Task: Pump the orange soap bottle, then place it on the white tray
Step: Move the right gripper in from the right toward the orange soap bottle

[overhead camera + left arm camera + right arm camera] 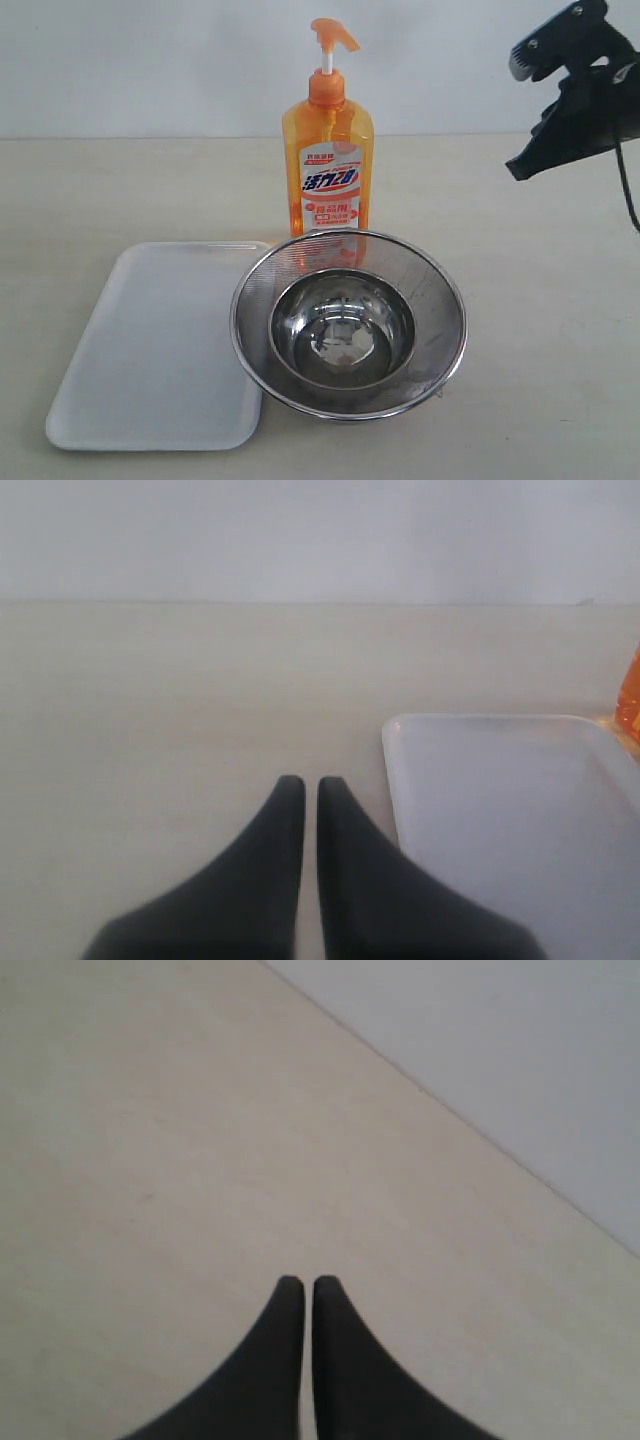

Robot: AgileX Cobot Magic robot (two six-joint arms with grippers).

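Orange soap bottle (329,165) well apart from right claw (520,160) (closed, raised).

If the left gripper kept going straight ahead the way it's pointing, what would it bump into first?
Probably nothing close. The left gripper points over bare table toward the far wall; the white tray lies just off to its side.

The steel strainer (349,318) hides the foot of the orange soap bottle (328,150). Beside the left gripper (302,785), only a sliver of that bottle shows (frame edge cuts it), and the white tray (510,820) runs out of frame. The right gripper (540,110) is cropped at the exterior view's edge.
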